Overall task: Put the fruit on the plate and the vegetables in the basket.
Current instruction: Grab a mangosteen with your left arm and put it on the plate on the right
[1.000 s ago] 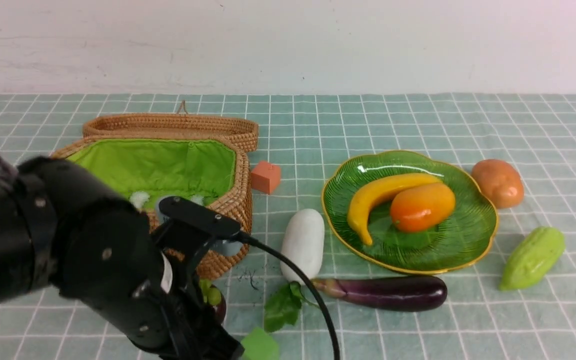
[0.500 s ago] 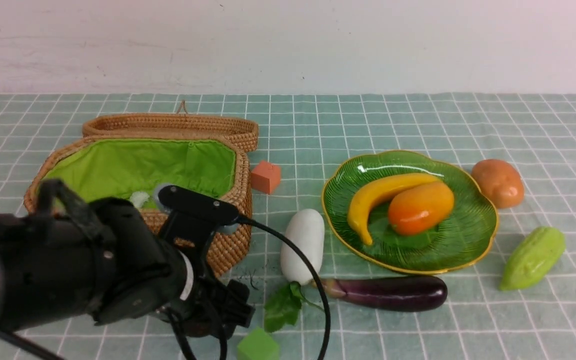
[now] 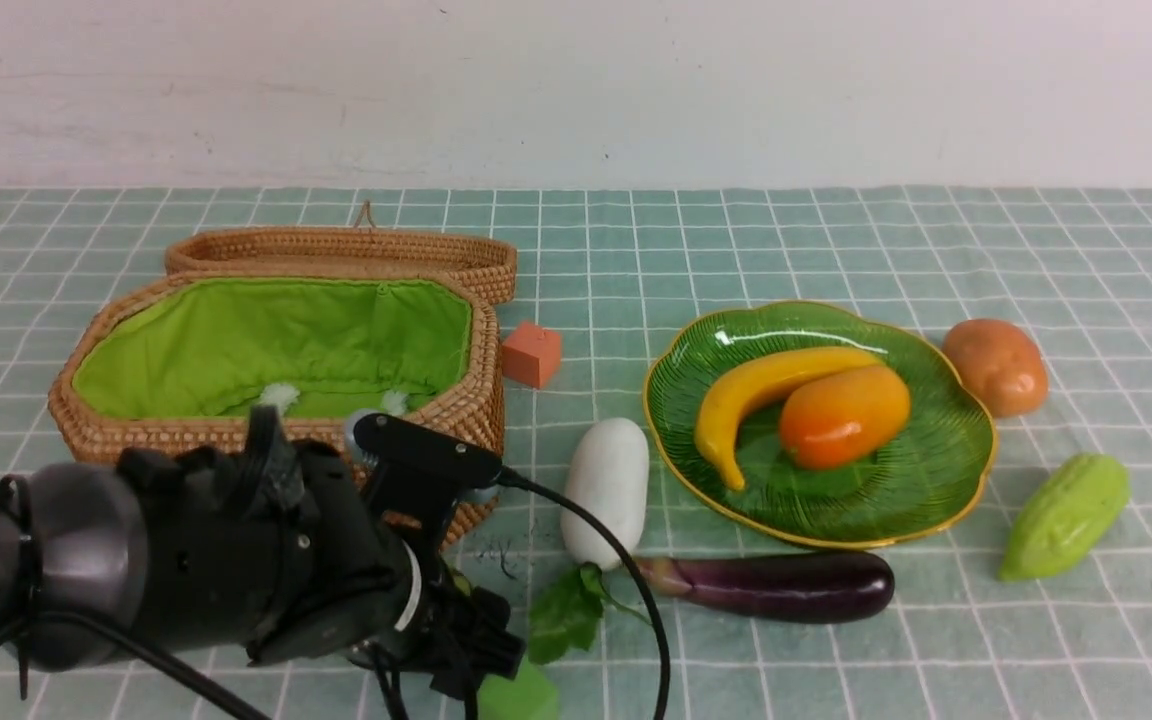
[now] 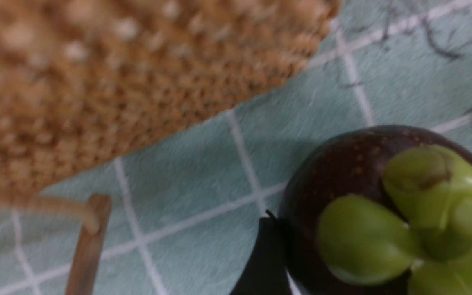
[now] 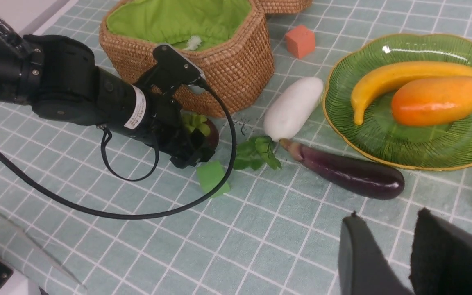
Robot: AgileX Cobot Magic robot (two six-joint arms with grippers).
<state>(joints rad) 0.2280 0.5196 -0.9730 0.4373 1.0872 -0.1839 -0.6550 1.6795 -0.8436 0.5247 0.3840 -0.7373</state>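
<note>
The purple fruit with the green cap (image 5: 213,137) sits on the table (image 5: 285,246), just beside the basket (image 5: 236,69). The left gripper (image 5: 197,143) has its fingers spread wide around it. The right gripper (image 5: 412,254) is well apart from it, with its fingers a little apart and nothing between them.

A small orange cube (image 3: 532,353) is sitting on the green checked cloth (image 3: 836,240) covering the worktop — a green cube (image 5: 210,176) is lying nearer, below a white wall (image 3: 576,90).
</note>
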